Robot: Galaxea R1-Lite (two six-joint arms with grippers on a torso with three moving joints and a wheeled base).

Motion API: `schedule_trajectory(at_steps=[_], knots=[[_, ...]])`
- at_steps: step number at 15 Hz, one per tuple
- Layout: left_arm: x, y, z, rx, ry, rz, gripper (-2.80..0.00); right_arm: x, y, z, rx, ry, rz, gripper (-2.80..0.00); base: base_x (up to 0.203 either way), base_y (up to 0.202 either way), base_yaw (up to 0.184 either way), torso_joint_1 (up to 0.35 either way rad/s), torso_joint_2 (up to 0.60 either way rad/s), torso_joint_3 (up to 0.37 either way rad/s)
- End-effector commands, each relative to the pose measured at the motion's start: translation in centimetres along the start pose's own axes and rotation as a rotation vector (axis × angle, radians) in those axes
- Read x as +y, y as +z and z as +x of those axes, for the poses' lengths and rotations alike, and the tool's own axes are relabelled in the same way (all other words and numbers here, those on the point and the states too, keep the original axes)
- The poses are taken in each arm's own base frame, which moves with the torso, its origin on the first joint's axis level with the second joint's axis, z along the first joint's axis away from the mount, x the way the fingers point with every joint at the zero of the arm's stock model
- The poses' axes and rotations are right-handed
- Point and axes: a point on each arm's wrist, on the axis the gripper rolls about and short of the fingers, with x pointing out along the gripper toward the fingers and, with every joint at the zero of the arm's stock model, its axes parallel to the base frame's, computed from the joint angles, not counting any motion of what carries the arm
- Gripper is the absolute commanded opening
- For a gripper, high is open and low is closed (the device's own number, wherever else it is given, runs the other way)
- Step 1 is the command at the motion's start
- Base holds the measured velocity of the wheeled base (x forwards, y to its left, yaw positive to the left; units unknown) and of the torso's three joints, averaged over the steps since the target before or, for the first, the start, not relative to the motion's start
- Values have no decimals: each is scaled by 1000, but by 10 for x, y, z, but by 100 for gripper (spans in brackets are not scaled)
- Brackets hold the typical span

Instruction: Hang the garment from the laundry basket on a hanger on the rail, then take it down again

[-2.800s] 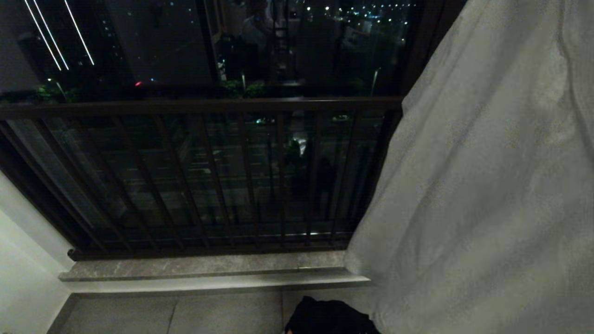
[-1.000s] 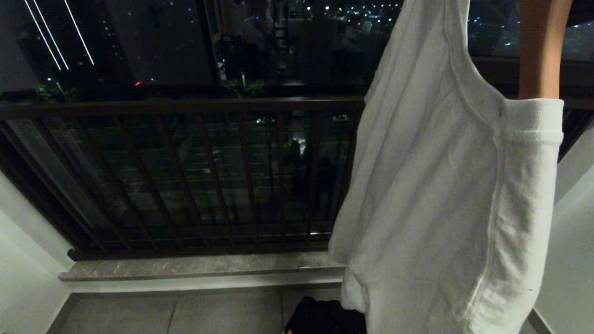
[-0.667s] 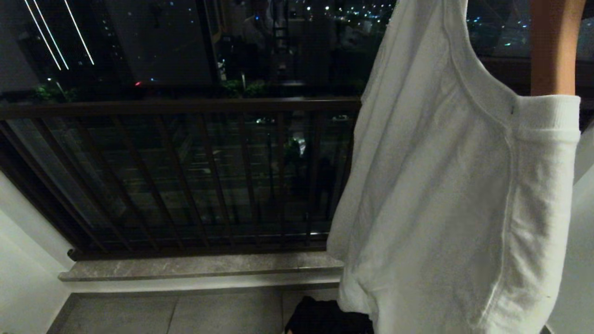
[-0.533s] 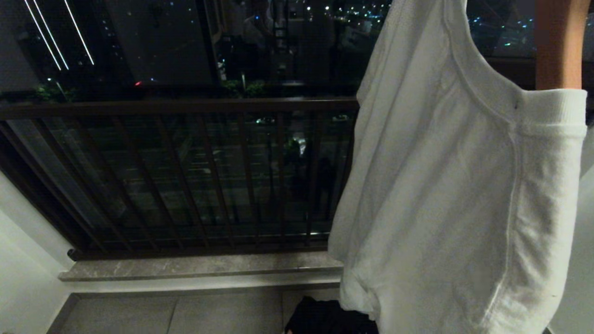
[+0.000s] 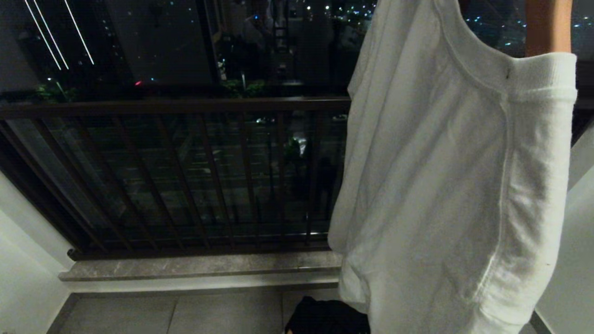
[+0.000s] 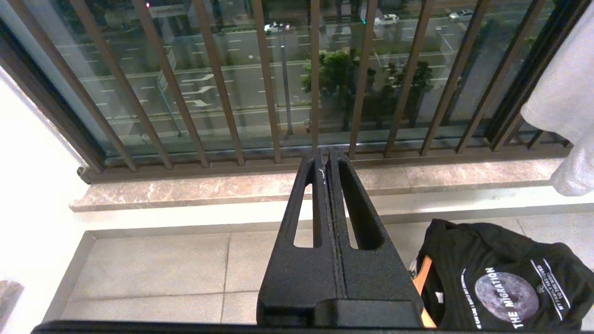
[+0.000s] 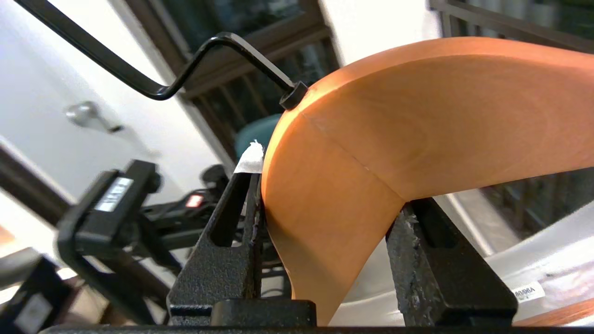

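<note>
A white garment hangs on a wooden hanger at the right of the head view, in front of the balcony railing. In the right wrist view my right gripper is shut on the hanger at its middle bend, just below the black metal hook. The hook touches nothing. White cloth lies below the wood. My left gripper is shut and empty, parked low over the floor. The white garment's hem shows beside it. The rail and the laundry basket are out of view.
A black printed T-shirt on another orange hanger lies bunched on the tiled floor below the white garment. The dark balcony railing and a stone sill run across ahead. White walls close both sides.
The white garment and its hanger have risen and shifted slightly left. Earlier the cloth filled the whole right side. The left arm has not moved.
</note>
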Motion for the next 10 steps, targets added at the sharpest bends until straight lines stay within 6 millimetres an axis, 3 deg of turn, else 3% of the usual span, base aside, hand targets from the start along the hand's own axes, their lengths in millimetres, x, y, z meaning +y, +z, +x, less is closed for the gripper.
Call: schedule_trajectory(at_steps=[1, 10], knots=[[0, 0, 0, 1, 0, 0, -280, -8, -1, 2, 5, 16, 19, -280, 0, 0, 0, 0, 0, 0], [0, 0, 0, 1, 0, 0, -280, -24, -11, 5, 31, 46, 57, -280, 0, 0, 0, 0, 0, 0]])
